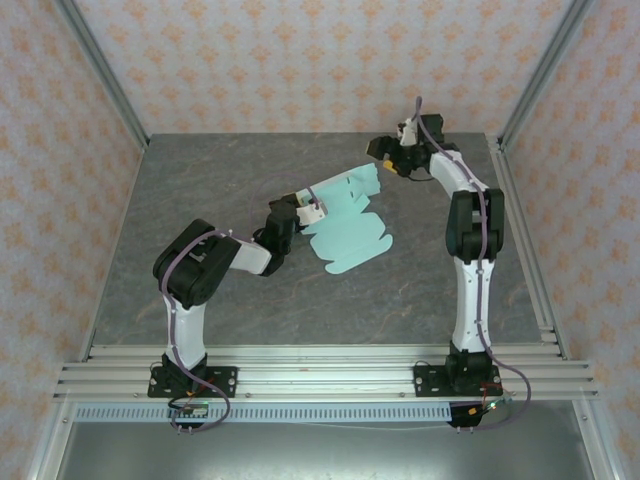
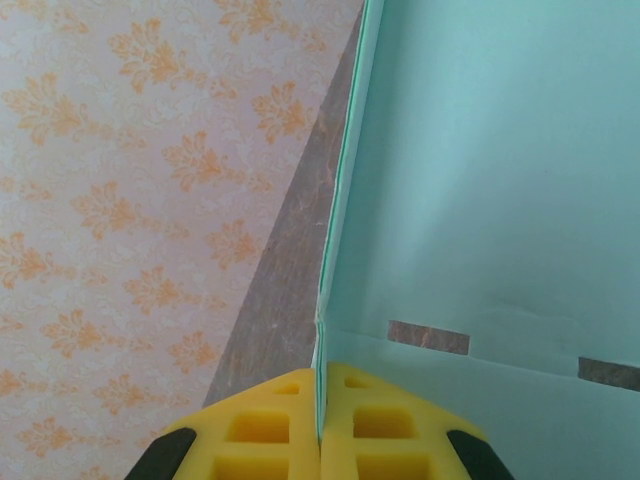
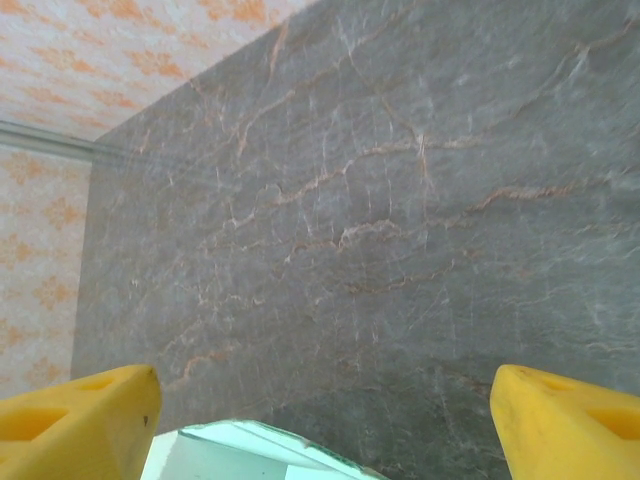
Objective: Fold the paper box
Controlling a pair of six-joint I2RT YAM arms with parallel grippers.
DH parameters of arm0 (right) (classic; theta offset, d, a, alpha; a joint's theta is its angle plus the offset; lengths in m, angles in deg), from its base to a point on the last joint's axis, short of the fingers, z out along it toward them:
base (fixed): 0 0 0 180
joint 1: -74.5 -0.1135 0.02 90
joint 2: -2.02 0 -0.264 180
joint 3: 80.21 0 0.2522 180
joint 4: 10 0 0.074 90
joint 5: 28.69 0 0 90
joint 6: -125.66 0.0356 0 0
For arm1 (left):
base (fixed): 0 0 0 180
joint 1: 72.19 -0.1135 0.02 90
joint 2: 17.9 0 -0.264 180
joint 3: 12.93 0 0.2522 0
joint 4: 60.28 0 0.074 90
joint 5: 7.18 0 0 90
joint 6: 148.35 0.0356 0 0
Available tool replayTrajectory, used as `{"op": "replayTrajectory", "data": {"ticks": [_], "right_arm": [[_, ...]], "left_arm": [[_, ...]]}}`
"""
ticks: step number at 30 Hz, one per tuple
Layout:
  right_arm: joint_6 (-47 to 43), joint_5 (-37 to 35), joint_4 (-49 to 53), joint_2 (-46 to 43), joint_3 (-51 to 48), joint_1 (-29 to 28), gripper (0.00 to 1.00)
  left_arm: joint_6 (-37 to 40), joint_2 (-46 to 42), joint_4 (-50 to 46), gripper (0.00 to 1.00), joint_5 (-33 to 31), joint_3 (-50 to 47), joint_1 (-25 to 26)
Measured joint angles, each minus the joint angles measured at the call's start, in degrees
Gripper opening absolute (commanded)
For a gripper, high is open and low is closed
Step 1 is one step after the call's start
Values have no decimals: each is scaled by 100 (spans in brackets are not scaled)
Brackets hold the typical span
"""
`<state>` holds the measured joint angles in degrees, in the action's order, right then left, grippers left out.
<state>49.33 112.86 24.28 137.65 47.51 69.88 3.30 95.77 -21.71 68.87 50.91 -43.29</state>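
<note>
I judge the fold barely begun. The paper box is mostly a flat die-cut sheet near the middle of the table. Its near part lies on the stone with the rounded tabs spread out, and the far panel is lifted and tilted up. My left gripper is clamped on a thin edge of that card, the yellow fingers pressed together with the sheet between them. My right gripper stands wide apart and holds nothing. From above it hangs just beside the far end of the raised panel. No walls stand and no tabs are tucked, so nearly every fold is left to do.

Much is hard to read. From above, my left gripper covers the spot where it grips, so I cannot tell which flap I have. The right wrist view cuts the card off at its bottom edge — whether my fingers touch it I cannot tell. Nor can I tell whether the raised panel is creased or merely bent.
</note>
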Motion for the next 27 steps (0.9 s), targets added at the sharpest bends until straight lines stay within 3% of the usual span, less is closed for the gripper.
{"op": "replayTrajectory", "data": {"ticks": [13, 27], "right_arm": [[444, 557, -1222, -52, -1244, -127, 78], [612, 901, -1775, -1108, -2404, -125, 68]], "left_arm": [[-2, 74, -7, 0, -66, 24, -2], [-2, 116, -20, 0, -131, 96, 61]]}}
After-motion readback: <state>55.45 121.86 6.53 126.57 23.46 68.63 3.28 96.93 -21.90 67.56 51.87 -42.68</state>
